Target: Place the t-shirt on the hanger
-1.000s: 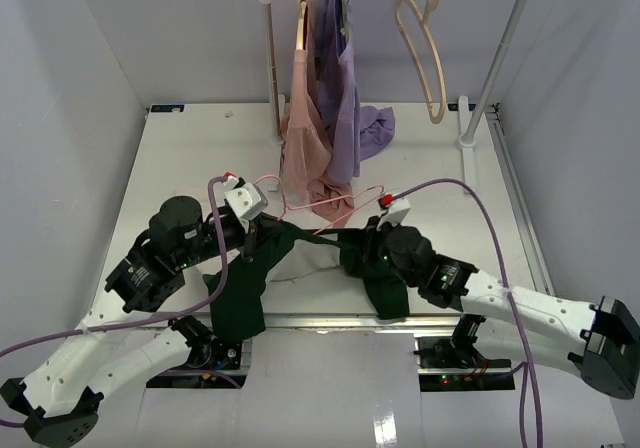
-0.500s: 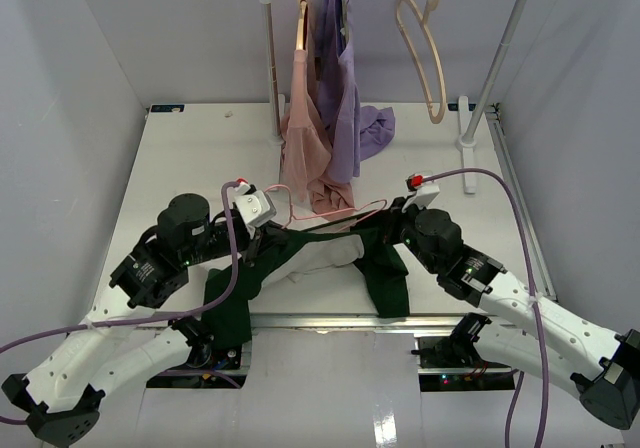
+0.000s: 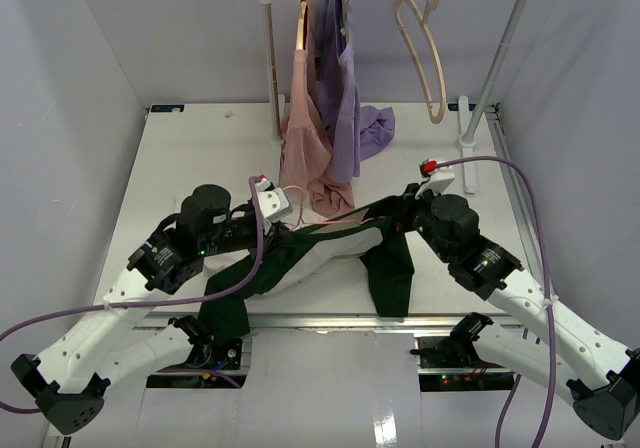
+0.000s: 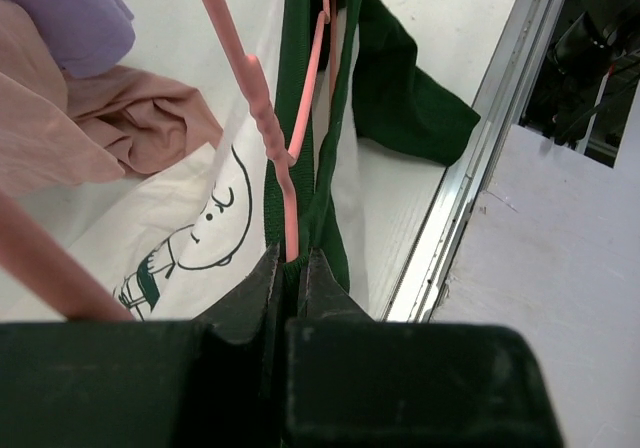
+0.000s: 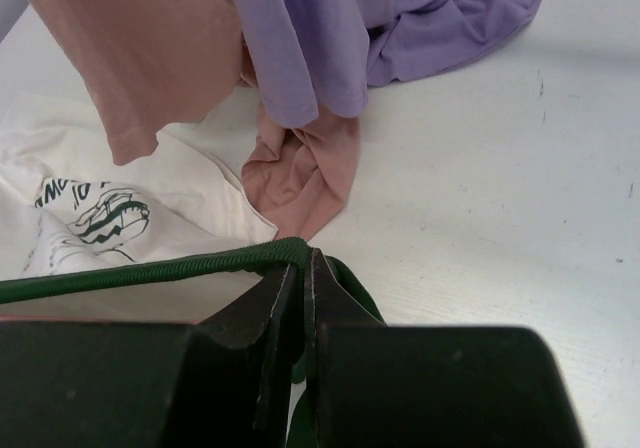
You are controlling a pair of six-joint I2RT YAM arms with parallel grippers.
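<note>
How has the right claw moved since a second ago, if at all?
Yes: the right claw shifted right and back, nearer the rack's right post.

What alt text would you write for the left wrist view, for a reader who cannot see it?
The left gripper is shut on a dark green edge of the t-shirt, with the thin pink hanger running up from between its jaws. The shirt's cream front with its line drawing shows beside it, a pink garment and a lilac garment beyond it.

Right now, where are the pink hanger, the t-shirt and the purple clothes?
hanger [image 4: 288, 213]: left wrist view, straight lower stretch of wire.
t-shirt [image 3: 330, 253]: top view, cream front.
purple clothes [image 5: 310, 28]: right wrist view, hanging fabric.
</note>
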